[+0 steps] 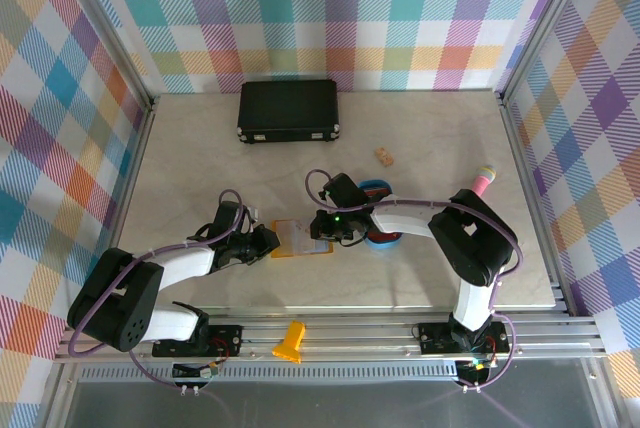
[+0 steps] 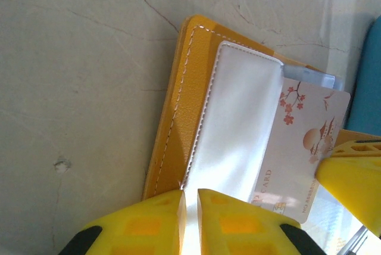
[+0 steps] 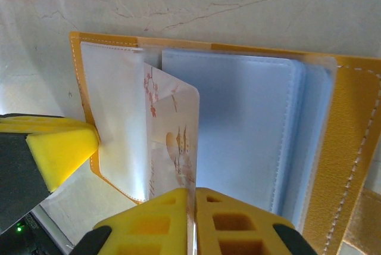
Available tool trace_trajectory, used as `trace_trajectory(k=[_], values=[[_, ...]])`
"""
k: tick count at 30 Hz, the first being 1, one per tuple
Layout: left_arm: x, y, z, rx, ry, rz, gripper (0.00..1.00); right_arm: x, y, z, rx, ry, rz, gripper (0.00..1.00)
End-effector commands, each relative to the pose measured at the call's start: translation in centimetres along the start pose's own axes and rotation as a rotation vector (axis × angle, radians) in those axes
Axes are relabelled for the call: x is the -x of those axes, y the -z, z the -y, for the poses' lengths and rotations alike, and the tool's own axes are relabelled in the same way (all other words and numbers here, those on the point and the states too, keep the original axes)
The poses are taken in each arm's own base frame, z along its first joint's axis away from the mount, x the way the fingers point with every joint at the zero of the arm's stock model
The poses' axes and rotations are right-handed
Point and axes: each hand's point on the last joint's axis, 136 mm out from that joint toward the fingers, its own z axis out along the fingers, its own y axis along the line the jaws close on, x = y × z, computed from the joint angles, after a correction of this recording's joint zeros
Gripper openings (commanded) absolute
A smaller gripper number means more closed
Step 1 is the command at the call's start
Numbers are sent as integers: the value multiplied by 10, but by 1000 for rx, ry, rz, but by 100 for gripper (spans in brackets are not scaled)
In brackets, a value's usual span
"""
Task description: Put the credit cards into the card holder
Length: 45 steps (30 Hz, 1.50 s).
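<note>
The right gripper (image 3: 191, 198), clamped on the lower edge of a white credit card (image 3: 172, 142) printed with red blossoms, stands the card on edge over an open mustard-yellow card holder (image 3: 351, 148). The left gripper (image 2: 189, 198) has the holder's white flap (image 2: 238, 124) between slightly open fingers, apparently to pin the wallet down and keep a slot spread for the card. The card's far end sits between the white flap and the light blue pockets (image 3: 238, 130); by that showing, insertion looks begun but not finished. The holder lies flat on the table (image 1: 200, 148) near the middle of its near edge, between the two grippers, with a blue tray (image 2: 366, 70) just beside it on the right and a black case (image 1: 288, 111) well apart at the far edge. Count: one card, one holder, one tray, one case, two grippers; whether more cards lie in the tray cannot be told.
</note>
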Motion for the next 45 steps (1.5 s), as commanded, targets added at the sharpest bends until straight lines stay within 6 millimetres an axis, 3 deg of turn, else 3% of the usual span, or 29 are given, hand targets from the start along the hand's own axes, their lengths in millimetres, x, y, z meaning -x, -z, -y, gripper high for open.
trace_trajectory(k=[1,17,26,45], values=[[-21,-1,-45,169,43,-50,16,0,-2,-3,-8,14,-14,7],[-21,-2,-50,199,41,-60,16,-4,-11,4,-36,-4,-56,0],[-20,1,-55,238,33,-57,15,7,-4,-1,-39,78,-5,0],[-20,2,-59,273,20,-62,14,-9,-17,3,-41,5,-84,0]])
